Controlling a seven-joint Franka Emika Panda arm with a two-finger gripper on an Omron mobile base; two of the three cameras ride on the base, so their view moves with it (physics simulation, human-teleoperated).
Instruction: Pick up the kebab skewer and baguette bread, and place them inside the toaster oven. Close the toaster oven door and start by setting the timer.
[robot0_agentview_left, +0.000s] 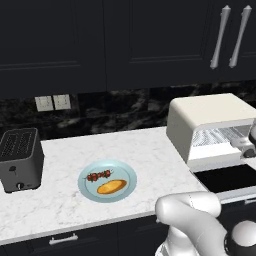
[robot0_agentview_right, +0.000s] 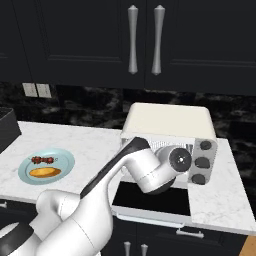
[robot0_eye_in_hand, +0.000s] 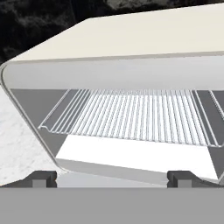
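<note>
The kebab skewer (robot0_agentview_left: 98, 175) and baguette bread (robot0_agentview_left: 111, 186) lie side by side on a blue plate (robot0_agentview_left: 127, 173) on the marble counter (robot0_agentview_left: 125, 145), well left of the toaster oven (robot0_agentview_left: 210, 120) (door (robot0_agentview_right: 155, 197) folded down flat). The gripper (robot0_eye_in_hand: 112, 178), fingers wide apart and empty, faces its wire rack (robot0_eye_in_hand: 131, 116).

We see a matt cream oven (robot0_eye_in_hand: 144, 35) with a thin metal wire rack (robot0_eye_in_hand: 131, 116) and a glossy dark glass door (robot0_agentview_right: 152, 197). The bench (robot0_agentview_left: 125, 150) looks like smooth white marble; the plate (robot0_agentview_left: 127, 172) is glossy pale blue.
</note>
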